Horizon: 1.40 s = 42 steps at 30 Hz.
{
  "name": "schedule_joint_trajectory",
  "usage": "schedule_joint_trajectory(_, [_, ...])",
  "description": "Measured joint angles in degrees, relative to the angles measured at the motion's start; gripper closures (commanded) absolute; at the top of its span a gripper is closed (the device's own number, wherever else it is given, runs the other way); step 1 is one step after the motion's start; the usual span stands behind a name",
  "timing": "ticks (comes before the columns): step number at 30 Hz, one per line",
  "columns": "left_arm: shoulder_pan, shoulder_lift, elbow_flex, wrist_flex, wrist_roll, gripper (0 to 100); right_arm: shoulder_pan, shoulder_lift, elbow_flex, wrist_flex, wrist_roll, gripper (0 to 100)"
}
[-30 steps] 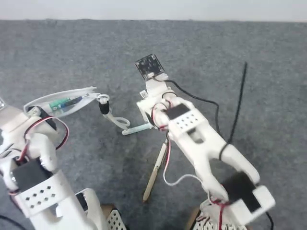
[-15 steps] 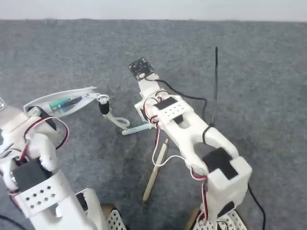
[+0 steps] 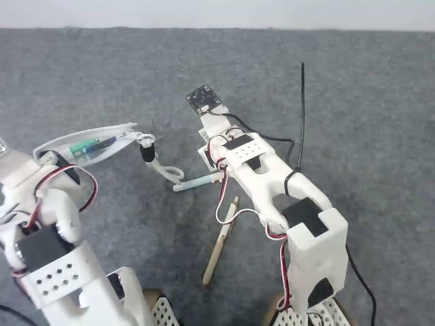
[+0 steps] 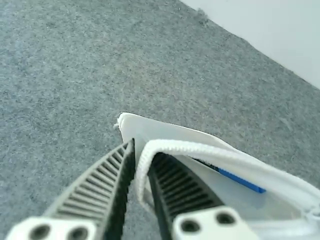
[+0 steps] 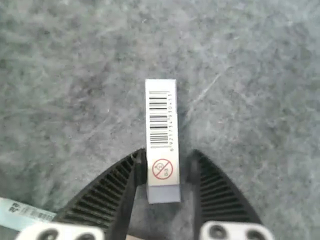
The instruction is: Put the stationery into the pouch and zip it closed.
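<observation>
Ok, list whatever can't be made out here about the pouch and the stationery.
Pouch contents, left wrist view: its rim and the left gripper hide all but a blue strip.
Eraser, high view: the right arm's wrist covers all but one end.
Light-blue pen, right wrist view: cut off by the picture's edge.
</observation>
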Motion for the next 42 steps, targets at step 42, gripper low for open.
schedule_joint_trajectory(42, [0.0, 0.0, 0.0, 0.0, 0.0, 99, 1.14, -16.0, -0.18, 36.13, 12.31, 87.6])
